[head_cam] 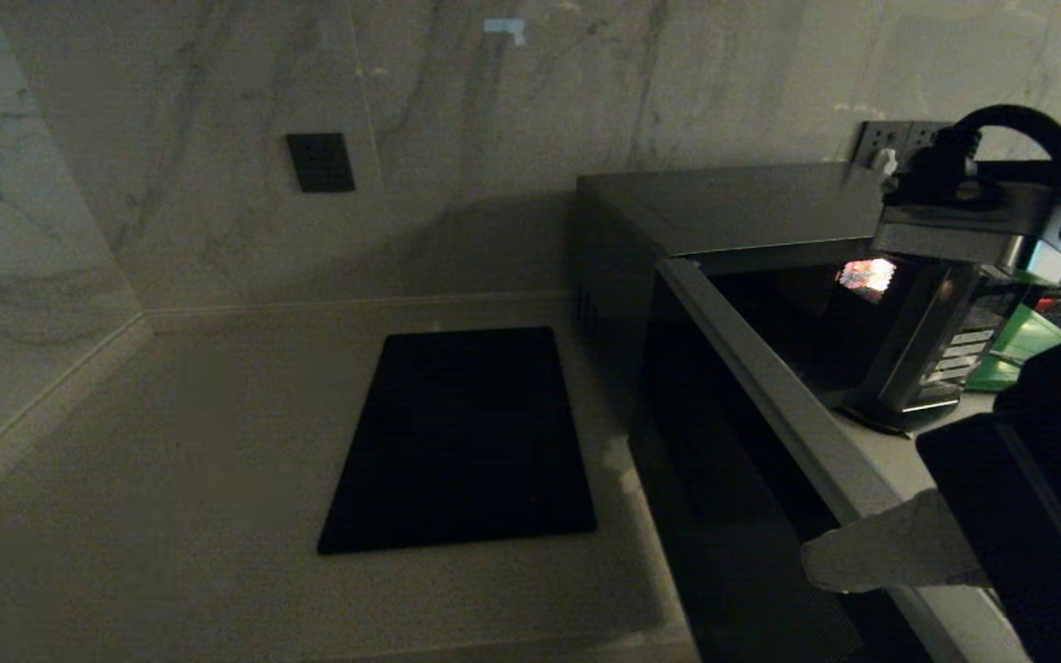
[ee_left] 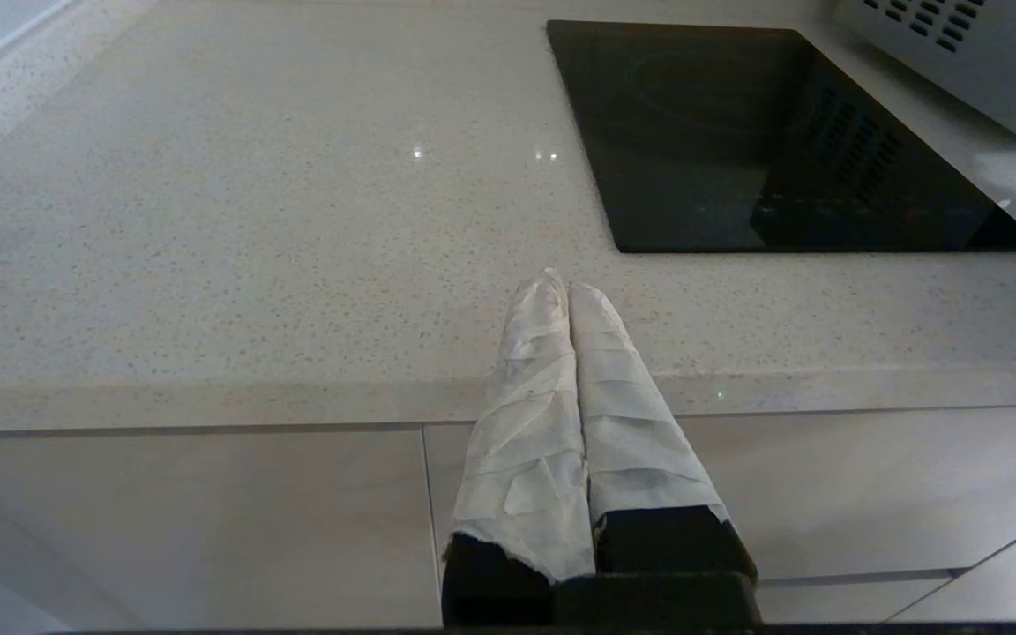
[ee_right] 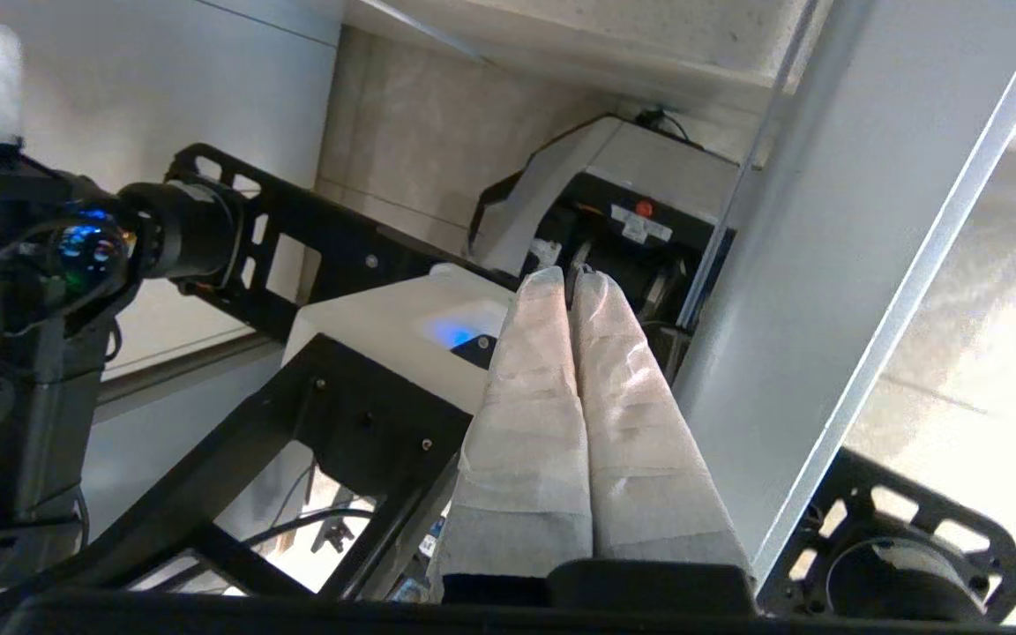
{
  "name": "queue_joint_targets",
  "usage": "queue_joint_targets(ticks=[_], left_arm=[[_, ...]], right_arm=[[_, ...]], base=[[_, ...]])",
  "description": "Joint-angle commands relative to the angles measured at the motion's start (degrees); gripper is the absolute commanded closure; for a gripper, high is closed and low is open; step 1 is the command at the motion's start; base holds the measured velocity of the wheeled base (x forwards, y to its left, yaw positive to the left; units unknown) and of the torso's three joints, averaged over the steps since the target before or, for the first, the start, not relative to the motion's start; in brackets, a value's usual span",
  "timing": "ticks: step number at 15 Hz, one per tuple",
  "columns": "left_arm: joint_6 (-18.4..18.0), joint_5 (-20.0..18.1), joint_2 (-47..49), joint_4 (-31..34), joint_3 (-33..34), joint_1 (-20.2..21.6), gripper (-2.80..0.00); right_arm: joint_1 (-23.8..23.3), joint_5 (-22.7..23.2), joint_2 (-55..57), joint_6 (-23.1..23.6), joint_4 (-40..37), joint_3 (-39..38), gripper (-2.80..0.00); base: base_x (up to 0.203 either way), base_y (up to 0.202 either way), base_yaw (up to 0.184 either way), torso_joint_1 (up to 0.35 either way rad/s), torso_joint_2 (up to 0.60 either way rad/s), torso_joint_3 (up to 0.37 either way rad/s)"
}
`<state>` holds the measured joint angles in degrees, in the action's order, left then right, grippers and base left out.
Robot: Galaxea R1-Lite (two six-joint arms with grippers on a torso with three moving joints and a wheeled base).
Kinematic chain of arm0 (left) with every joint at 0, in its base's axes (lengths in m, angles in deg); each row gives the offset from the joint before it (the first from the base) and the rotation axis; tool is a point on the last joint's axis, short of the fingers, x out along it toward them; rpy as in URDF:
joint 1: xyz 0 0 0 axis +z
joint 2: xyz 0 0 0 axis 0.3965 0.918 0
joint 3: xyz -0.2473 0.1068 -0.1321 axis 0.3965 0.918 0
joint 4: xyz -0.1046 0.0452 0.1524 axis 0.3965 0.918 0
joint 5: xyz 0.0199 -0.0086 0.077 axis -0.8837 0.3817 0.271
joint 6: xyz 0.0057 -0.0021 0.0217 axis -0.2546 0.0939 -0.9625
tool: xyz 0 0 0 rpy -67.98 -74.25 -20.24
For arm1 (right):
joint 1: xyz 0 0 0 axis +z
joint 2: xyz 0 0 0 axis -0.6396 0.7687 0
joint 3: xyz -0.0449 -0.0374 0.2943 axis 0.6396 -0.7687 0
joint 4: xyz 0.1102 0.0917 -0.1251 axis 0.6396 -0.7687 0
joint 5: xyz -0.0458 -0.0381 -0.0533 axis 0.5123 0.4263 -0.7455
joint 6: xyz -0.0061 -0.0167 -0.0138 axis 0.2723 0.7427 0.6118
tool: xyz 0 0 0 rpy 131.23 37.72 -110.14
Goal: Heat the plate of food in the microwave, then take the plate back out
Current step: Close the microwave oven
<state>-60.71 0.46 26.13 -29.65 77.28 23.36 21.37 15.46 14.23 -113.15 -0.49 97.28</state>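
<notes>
**Right gripper at the open microwave door, plate out of sight**

At the right of the head view the microwave [head_cam: 724,212] stands on the tabletop [head_cam: 171,516] with its door [head_cam: 770,405] swung out toward the lower right of the frame. The right gripper [head_cam: 816,557], fingers pressed together and holding nothing, sits at the door's outer edge in the lower right, likely to push it. The cavity behind the door is dark, and the plate of food shows in no view, so whether it lies inside cannot be told. The left gripper [ee_left: 568,287], also closed and empty, hangs parked just off the tabletop's front edge, centre of the left wrist view, well apart from the black cooktop panel [head_cam: 466,442].
</notes>
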Motion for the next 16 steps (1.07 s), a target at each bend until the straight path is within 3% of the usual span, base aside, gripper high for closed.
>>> queue_joint_targets(ticks=[1, 5, 9, 16], left_arm=[[0.04, 0.01, 0.04, -0.02, 0.00, 0.00, 0.00], [0.04, 0.01, 0.09, -0.02, 0.00, 0.00, 0.00], [0.04, 0.01, 0.00, -0.02, 0.00, 0.00, 0.00], [0.04, 0.01, 0.08, -0.02, 0.00, 0.00, 0.00]], right_arm=[[-0.05, -0.45, 0.43, -0.67, -0.67, -0.66, 0.00], [-0.23, -4.01, 0.34, -1.17, -0.76, -3.10, 0.00], [-1.13, -6.03, 0.33, -4.91, -2.75, -3.93, 0.00], [-7.41, -7.99, -1.81, -5.86, -2.86, -6.41, 0.00]], base=[[0.000, 0.000, 0.000, 0.000, 0.00, 0.000], [0.000, 0.000, 0.000, 0.000, 0.00, 0.000], [0.000, 0.000, 0.000, 0.000, 0.00, 0.000], [0.000, 0.000, 0.000, 0.000, 0.00, 0.000]])
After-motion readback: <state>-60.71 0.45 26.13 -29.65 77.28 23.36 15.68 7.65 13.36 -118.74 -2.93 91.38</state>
